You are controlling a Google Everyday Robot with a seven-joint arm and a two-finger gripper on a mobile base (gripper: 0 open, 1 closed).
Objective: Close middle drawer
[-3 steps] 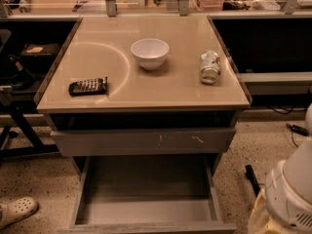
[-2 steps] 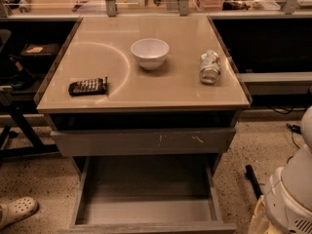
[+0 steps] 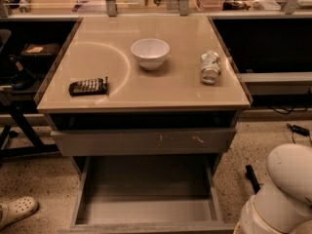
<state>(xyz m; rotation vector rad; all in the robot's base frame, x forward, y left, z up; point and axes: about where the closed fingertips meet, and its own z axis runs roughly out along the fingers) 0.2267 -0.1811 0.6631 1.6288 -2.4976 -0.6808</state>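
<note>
The middle drawer (image 3: 146,209) is pulled far out below the tabletop. Its deep grey tray is empty, and its front edge runs along the bottom of the camera view. Above it, the grey drawer front with pale scuff marks (image 3: 144,141) stands slightly out from the frame. My gripper is out of view. Only a white rounded part of my arm (image 3: 282,194) shows at the bottom right, to the right of the open drawer and apart from it.
On the beige tabletop (image 3: 170,89) stand a white bowl (image 3: 150,52), a crushed can (image 3: 210,67) and a dark remote (image 3: 88,86). A white shoe (image 3: 17,211) lies on the speckled floor at bottom left. A black cable (image 3: 297,129) lies on the floor at the right.
The white part of my arm has shifted slightly at the bottom right. The drawers and the things on the table have not moved.
</note>
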